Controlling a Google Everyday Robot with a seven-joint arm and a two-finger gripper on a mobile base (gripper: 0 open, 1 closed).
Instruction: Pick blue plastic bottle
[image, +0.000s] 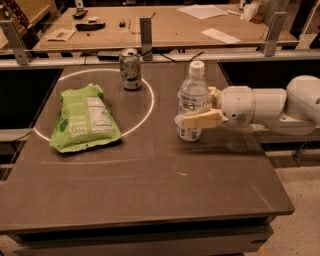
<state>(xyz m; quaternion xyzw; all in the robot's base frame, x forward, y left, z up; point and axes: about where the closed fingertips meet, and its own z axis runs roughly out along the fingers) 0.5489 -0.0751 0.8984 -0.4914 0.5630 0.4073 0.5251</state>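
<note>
One blue plastic bottle (192, 98) stands upright right of the table's (150, 200) centre, long axis vertical, white cap up. From the right, the white arm (270, 104) reaches in level, and its gripper (196, 107) is closing around the bottle's lower half, the near finger (201, 120) across the label. One drink can (130, 69) and one green bag (84, 118) sit to the left.

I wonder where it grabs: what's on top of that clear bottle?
Only a white cap tops the blue plastic bottle. The gripper sits lower, around the label, covering part of it; the bottle's far side is hidden.
</note>
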